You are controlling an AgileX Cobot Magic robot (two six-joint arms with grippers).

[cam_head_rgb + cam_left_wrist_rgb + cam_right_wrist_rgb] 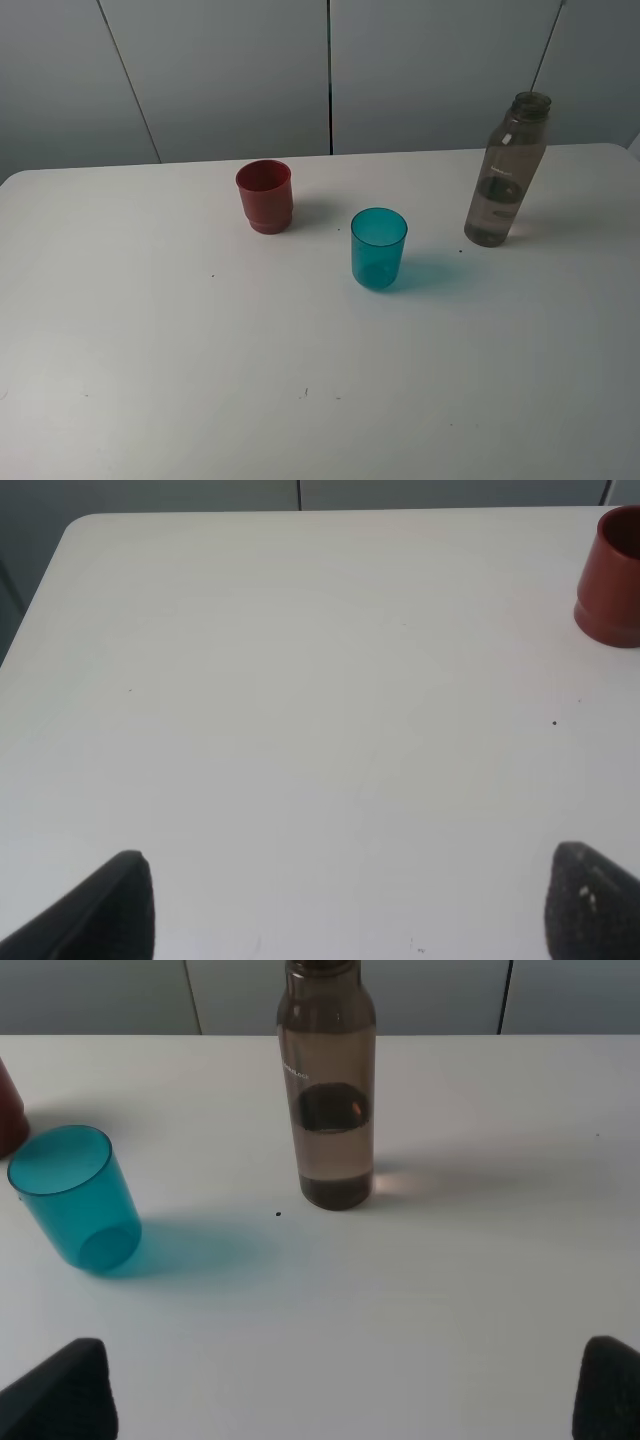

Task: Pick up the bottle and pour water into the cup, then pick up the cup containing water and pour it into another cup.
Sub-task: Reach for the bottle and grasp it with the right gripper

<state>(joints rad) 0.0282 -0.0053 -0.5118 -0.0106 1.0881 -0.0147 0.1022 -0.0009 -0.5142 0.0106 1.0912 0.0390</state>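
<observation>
Setup check: three vessels stand upright on the white table [150, 380], none touching. The smoky grey-brown bottle [506, 170] is on the right side, toward the far edge. Its mouth looks open and it holds some water, though we cannot read the level well. The teal tumbler [378, 248] sits near the middle, well apart from the bottle. The red cup [265, 196] is to the tumbler's left and further back.

Right pincer [342, 1370]: fingers spread wide with nothing between them, facing the bottle. Left pincer [352, 880]: also spread and empty, over bare table, with the red cup at the edge of its view. Neither arm shows in the high view.

Judgement: the first step, picking up the bottle, is not yet begun. The next move calls for the right pincer to advance on the bottle, centre the body between its fingers below the shoulder, and close firmly. The bottle is tall and narrow, so we expect a glancing touch could tip it
</observation>
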